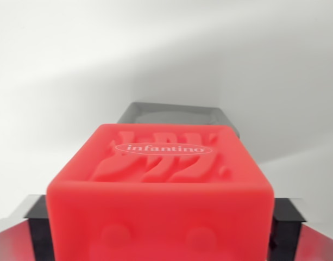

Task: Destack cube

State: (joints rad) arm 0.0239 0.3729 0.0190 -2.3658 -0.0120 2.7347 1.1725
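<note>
end effector [161,228] has its black fingers [38,217] flanking the red cube [161,190] on both sides, apparently pinching it. cube fills the lower centre of the wrist view, right between the fingers. looks like soft, light, grippy rubber, so squeeze the flat side faces gently. grey cube [177,115] sits behind it on the white tabletop [57,81].

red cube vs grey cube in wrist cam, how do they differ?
Colour: the red cube is bright red; the grey cube is dark grey.
Place: the red cube fills the foreground between the black tool fingers; the grey cube sits behind it, mostly hidden.
Face: the red cube shows a raised pattern and an "infantino" oval; the grey cube shows a round recess.
Shared: both look like soft square blocks.
</note>
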